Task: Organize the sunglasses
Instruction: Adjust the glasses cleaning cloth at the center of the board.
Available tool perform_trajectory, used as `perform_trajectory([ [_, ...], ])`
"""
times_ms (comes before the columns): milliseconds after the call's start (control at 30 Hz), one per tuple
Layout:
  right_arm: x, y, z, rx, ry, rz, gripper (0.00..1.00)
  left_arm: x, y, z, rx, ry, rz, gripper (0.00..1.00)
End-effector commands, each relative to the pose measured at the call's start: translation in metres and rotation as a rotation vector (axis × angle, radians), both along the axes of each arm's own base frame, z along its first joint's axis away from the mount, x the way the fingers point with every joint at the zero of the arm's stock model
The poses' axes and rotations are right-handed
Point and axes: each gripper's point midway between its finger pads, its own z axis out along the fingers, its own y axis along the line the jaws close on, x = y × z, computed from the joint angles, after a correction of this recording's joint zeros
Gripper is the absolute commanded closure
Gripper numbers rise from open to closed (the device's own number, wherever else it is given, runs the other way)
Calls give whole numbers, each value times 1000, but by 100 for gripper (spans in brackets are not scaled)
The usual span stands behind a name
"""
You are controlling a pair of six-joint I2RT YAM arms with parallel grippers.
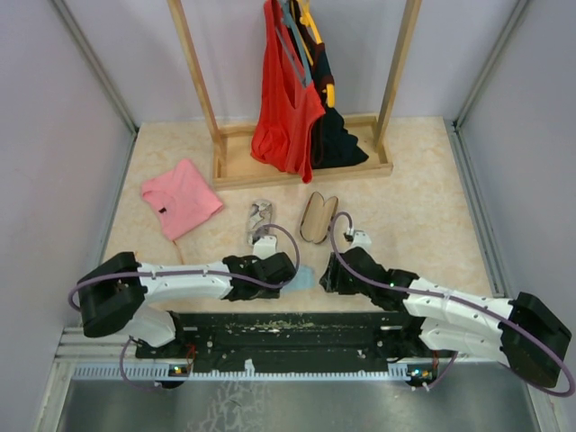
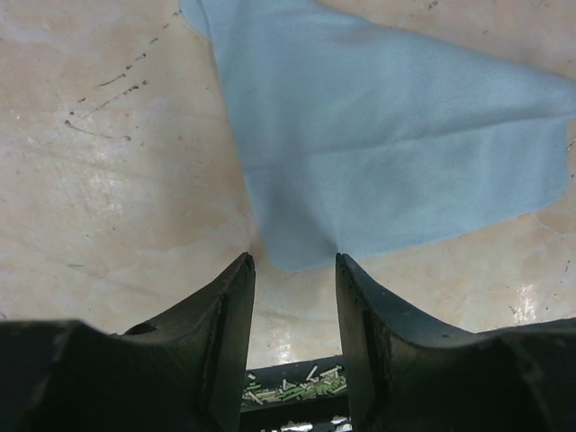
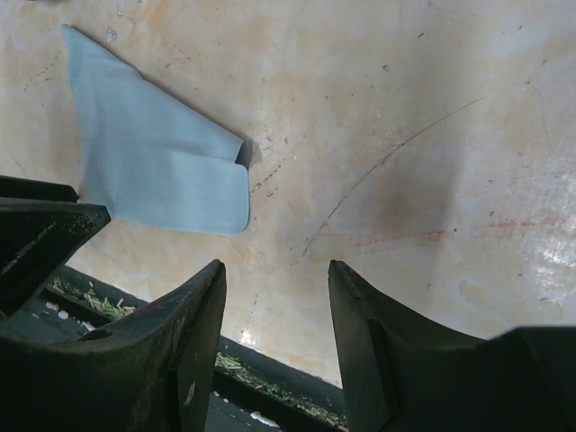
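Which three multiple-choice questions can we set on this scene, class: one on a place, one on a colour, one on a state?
1. Where does the light blue cloth lie?
A. Flat on the table
B. Hung on the wooden rack
C. Inside the brown case

2. What colour is the garment lying on the table's left side?
A. Green
B. Pink
C. Black

3. How does the right pincer stand?
A. Shut on the cloth
B. Open, with nothing in it
C. Shut on the case

Answers:
1. A, since both wrist views show the cloth spread on the tabletop.
2. B, since the top view shows it plainly pink.
3. B, since its fingers stand apart with only bare table showing between them.
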Motion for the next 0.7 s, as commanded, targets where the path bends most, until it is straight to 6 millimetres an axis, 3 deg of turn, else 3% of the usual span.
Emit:
perform_trajectory([
  [0,4,-2,4,20,-28,-23,50,1,0,0,52,-17,38,54],
  [267,2,-3,3,43,-30,-26,50,-12,13,-20,198,18,67,65],
  [467,-1,-7,4,40,-31,-29,51,-21,13,-39,224,51,66,81],
  [667,-4,-6,4,53,-24,-17,51,-21,15,-44,228,51,71,99],
])
